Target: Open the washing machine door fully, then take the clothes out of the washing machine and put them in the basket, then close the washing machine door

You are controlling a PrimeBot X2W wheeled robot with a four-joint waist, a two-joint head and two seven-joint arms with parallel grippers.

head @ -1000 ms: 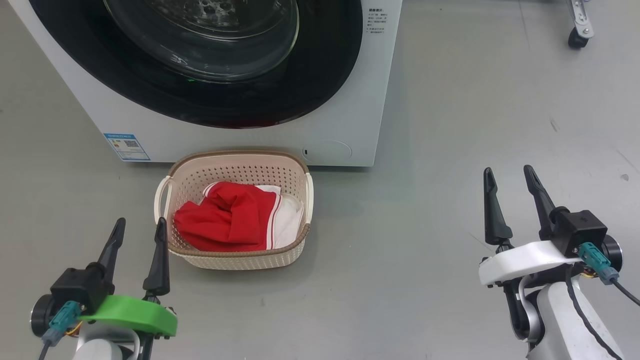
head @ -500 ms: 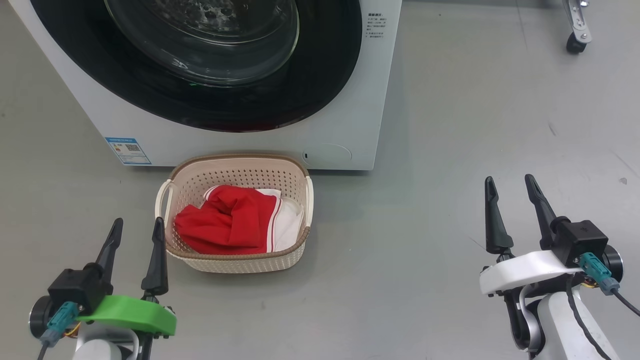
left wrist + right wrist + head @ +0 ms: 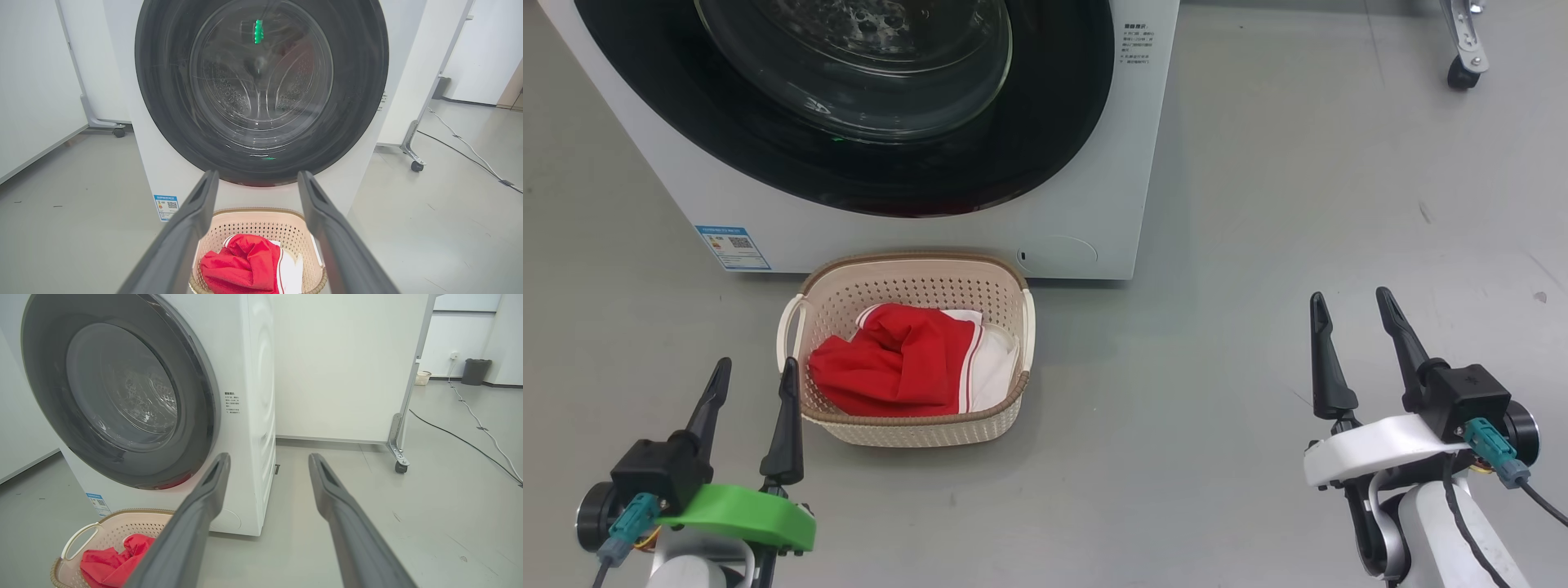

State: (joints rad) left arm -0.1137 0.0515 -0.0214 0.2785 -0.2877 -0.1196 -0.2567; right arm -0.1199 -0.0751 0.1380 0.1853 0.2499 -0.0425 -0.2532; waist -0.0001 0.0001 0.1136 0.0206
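Where the bright red, white-trimmed fabric clothes lie: heaped inside the small cream hole-patterned plastic basket with its brown woven-look rim.
Basket: on the grey floor, just in front of the big white front-loading washing machine, at 6 o'clock from its door in the head view.
Door: large round glossy black-rimmed glass-bowl door, flush against the machine's front; dimpled steel drum visible through the glass.
Left hand: fingers spread apart, empty, near the basket at its 8 o'clock.
Right hand: fingers spread apart, empty, well apart from the basket at its 3 o'clock.
Sticker: small blue rectangular sticker low on the machine's front, 10 o'clock from the basket.
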